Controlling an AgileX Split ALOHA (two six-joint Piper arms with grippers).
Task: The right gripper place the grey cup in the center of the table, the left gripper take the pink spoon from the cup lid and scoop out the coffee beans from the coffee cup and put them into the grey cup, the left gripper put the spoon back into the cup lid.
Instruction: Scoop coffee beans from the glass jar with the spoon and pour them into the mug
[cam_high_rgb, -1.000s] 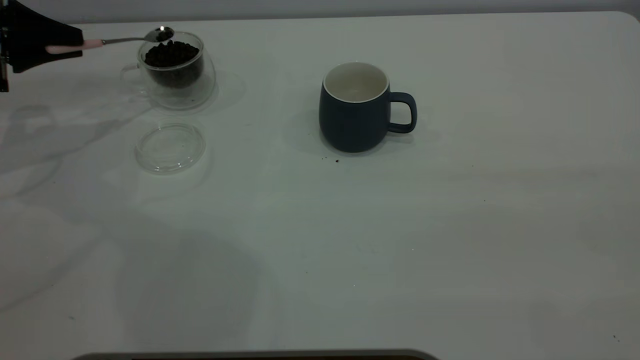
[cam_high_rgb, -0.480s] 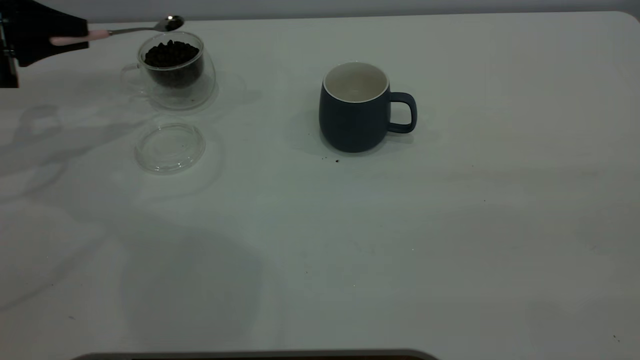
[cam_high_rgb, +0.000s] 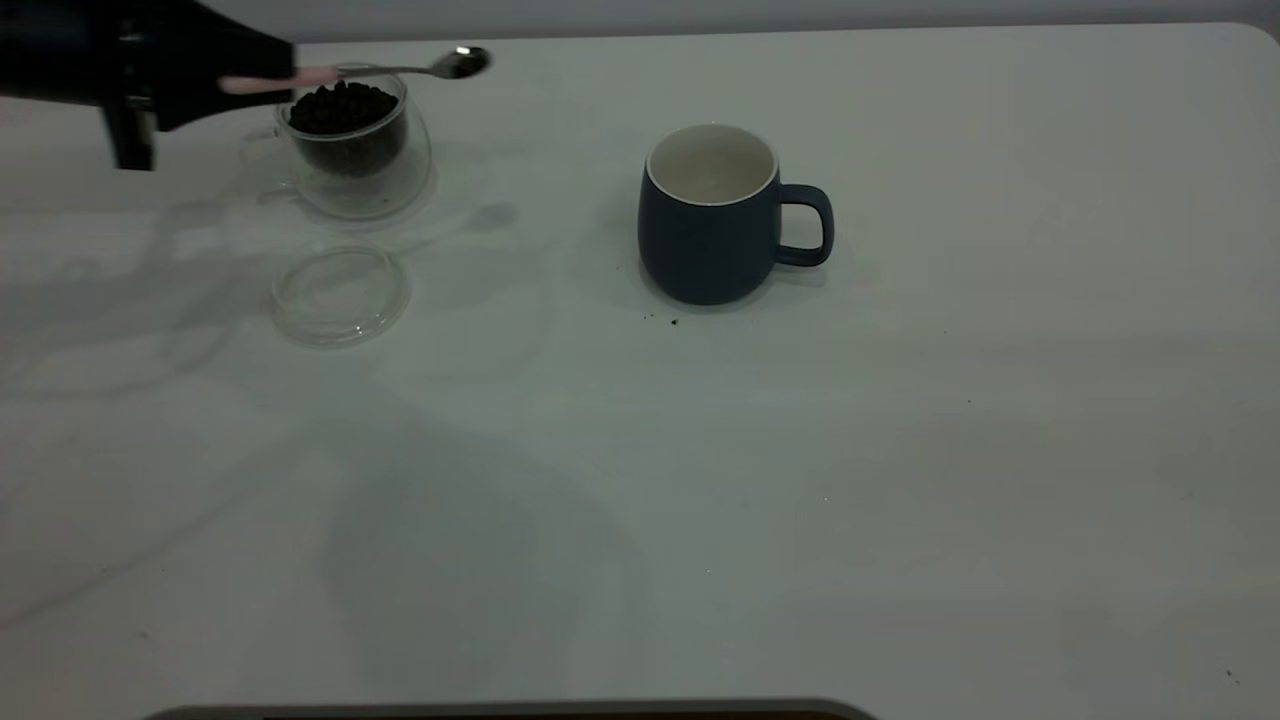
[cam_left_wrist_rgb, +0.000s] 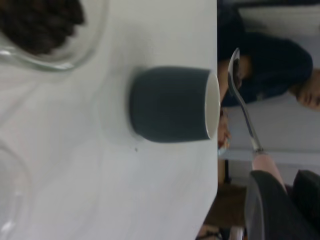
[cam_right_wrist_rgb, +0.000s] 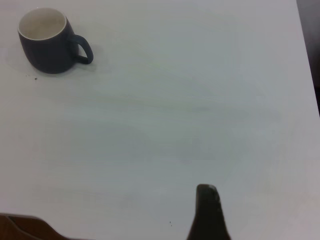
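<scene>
- white table (cam_high_rgb: 900, 480), small dark specks
- grey cup (cam_high_rgb: 712, 220) near centre
- coffee cup (cam_high_rgb: 350, 150) at 10 o'clock
- cup lid (cam_high_rgb: 340, 295) just beside it

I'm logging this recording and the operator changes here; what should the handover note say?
Left gripper: shut on the pink spoon, loaded bowl in the air just past the coffee cup, on the grey cup's side.
Right gripper: parked well away from the grey cup.
Grey cup: upright mid-table, looks empty.
Cup lid: in front of the coffee cup, bare.
Done: cup placed, beans scooped.
Left: tip beans into grey cup, return spoon to lid.
</scene>
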